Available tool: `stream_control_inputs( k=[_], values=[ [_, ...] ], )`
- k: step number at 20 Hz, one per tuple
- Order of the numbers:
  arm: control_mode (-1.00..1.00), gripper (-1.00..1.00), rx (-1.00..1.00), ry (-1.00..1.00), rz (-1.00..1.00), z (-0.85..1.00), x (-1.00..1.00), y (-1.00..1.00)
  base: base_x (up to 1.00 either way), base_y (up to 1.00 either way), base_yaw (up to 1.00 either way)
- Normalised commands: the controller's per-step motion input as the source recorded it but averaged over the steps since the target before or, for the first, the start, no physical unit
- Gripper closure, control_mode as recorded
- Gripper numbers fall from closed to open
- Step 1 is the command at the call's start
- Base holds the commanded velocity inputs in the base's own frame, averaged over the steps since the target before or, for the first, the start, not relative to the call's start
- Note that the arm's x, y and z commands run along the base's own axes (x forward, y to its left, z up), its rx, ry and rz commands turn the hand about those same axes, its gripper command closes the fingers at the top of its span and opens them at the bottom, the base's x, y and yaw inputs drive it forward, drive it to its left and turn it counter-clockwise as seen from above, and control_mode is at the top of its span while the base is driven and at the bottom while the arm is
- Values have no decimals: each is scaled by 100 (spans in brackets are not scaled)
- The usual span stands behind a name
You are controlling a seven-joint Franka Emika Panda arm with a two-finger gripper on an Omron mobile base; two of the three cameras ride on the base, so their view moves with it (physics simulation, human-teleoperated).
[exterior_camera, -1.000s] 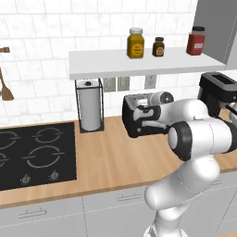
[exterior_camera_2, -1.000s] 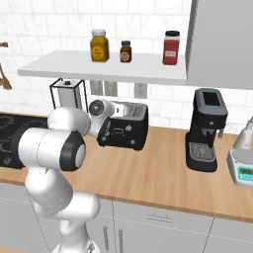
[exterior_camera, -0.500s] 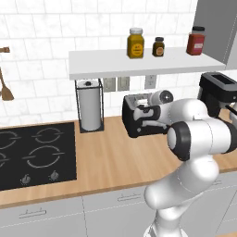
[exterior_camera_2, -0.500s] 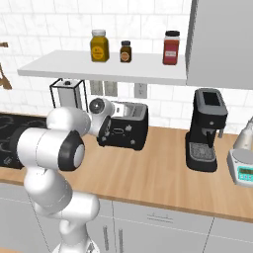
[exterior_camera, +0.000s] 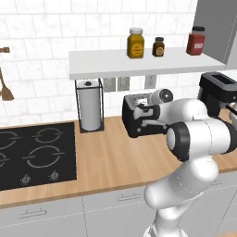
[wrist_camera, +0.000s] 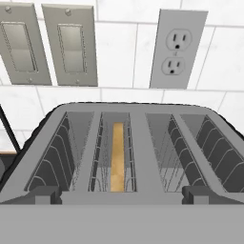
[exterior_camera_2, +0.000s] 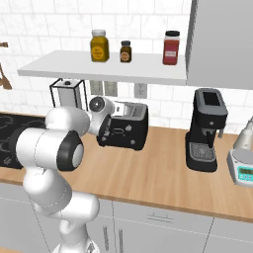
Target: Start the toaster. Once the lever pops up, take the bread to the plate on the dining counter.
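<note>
Toaster (exterior_camera: 142,118): black, on desk at far wall, under shelf. Bread (wrist_camera: 117,157): thin slice, upright in second slot from left, edge-on. Likely light, crumbly, soft; pinch top edge gently. Jaws: state cannot tell.

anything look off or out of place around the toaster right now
Nothing stands out. The toaster sits upright and square on the worktop by the wall, and the bread stands straight down in the second slot from the left. The three jars on the shelf are upright, with no spills or damage visible.
</note>
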Motion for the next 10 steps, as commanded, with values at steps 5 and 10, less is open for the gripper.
stream_control_inputs(
  k=[5,10],
  values=[
    [-100,-100,0,1,0,-2,0,11,0,0,0],
    [-100,-100,0,0,0,-1,1,0,0,0,0]
  ],
)
